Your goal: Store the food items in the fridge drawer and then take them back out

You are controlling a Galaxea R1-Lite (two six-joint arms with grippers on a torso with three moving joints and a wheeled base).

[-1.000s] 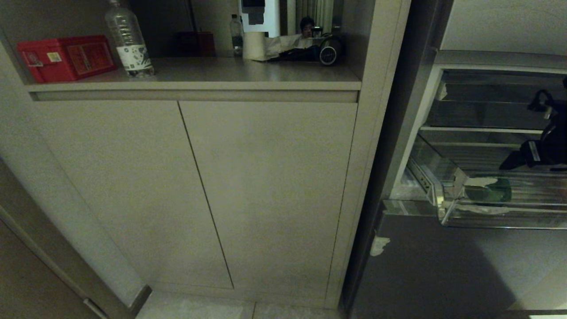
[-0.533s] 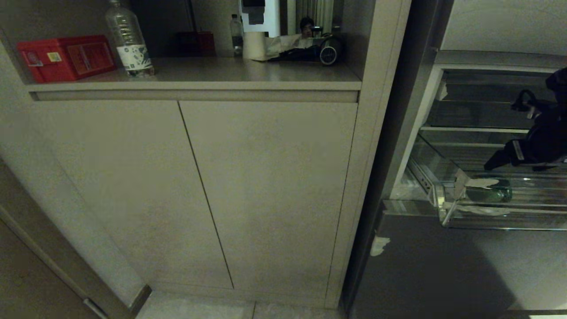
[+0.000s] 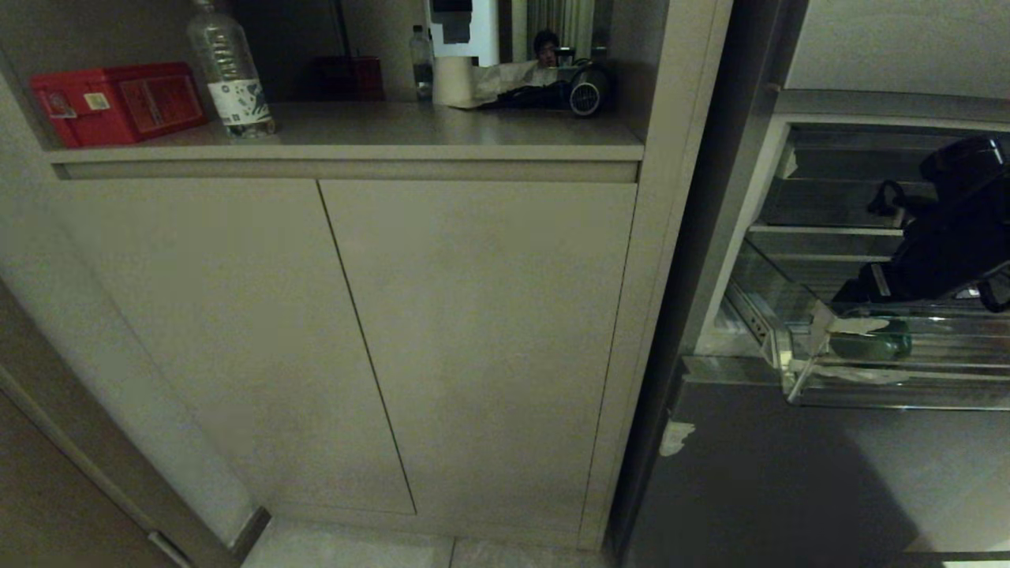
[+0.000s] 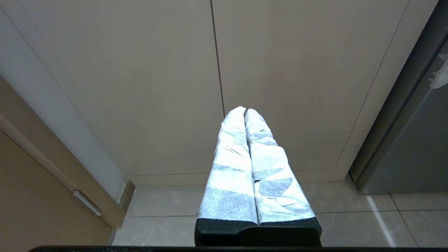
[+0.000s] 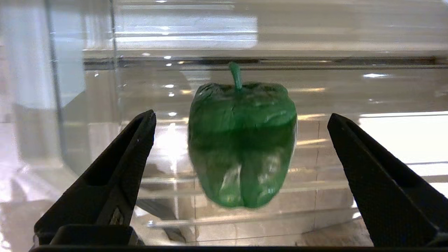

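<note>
Green pepper (image 5: 241,143) is sitting on the ribbed floor of the clear plastic fridge drawer (image 3: 797,379), down near the taped front corner, and no other food shows up in there. The right gripper (image 5: 241,147) hangs over the drawer with its jaws spread wide, one on each side of the pepper and not touching it, so nothing is held. The left gripper (image 4: 245,112) is parked in front of the beige cabinet doors (image 3: 347,331), fingers pressed together and empty. What worries me: the pepper is glossy and lumpy, so if the jaws close off-centre it'll probably squirt out or roll toward the drawer wall. Reaching too low could also knock a finger on the drawer's front rim.
</note>
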